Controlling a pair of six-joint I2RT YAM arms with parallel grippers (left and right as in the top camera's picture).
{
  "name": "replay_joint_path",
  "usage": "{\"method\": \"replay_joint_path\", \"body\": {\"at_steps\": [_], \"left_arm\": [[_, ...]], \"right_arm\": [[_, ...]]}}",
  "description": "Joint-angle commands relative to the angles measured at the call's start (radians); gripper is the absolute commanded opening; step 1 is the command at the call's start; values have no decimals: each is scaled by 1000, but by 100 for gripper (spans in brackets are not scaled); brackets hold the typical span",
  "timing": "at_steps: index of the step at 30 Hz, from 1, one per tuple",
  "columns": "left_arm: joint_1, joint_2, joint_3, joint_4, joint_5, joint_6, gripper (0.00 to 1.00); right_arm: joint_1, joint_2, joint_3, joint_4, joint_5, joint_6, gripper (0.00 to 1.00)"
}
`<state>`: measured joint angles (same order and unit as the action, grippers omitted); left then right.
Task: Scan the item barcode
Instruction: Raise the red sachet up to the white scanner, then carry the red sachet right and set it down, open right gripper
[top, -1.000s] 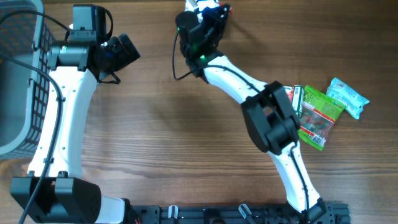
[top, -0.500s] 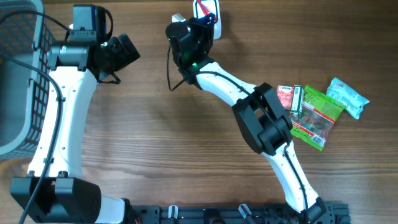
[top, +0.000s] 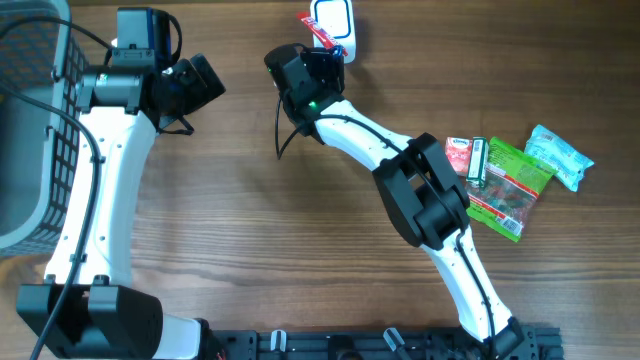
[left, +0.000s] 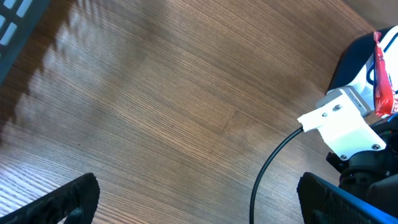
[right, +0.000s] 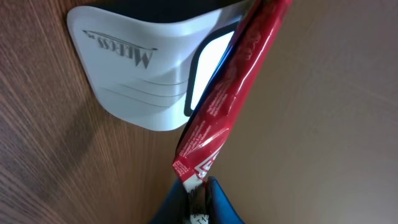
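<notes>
Where the right arm reaches to the far edge of the table (top: 250, 230), the right gripper (right: 199, 190) is pinched shut on the bottom corner of a red packet (right: 231, 93). The packet stands up from the fingertips, tilted, its face laid across the window of the white scanner (right: 134, 68); touching or just off it, cannot tell. From overhead the packet sits directly beyond the pincer, between it and the scanner.

The left gripper (left: 199, 211) hangs over bare wood, its 2 fingers spread wide with nothing between them. A grey basket (top: 62, 130) is at the left edge. 3 more items lie close together to the right: a green packet (top: 510, 185), a pale blue packet (top: 560, 155) and a small red-and-white packet (top: 458, 150).
</notes>
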<state>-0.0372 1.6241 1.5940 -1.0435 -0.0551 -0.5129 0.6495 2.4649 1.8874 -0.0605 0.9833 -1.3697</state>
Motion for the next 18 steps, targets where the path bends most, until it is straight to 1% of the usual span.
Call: {"method": "replay_joint_path", "body": {"at_steps": [1, 5, 9, 13, 15, 17, 18], "left_arm": [[5, -5, -4, 2, -3, 4, 100], [5, -5, -4, 2, -3, 4, 100], [5, -5, -4, 2, -3, 4, 100], [5, -5, -4, 2, -3, 4, 100], [5, -5, -4, 2, -3, 4, 100], [5, -5, -4, 2, -3, 4, 100], [5, -5, -4, 2, -3, 4, 100]], "right_arm": [[3, 5, 0, 4, -8, 103, 5], [-14, -28, 0, 61, 35, 172, 4], [-35, -130, 0, 118, 130, 275, 4], [-36, -255, 0, 111, 190, 402, 4], [-35, -350, 0, 103, 233, 468, 4], [-36, -443, 0, 60, 279, 523, 4], [-35, -488, 0, 10, 290, 571, 4]]}}
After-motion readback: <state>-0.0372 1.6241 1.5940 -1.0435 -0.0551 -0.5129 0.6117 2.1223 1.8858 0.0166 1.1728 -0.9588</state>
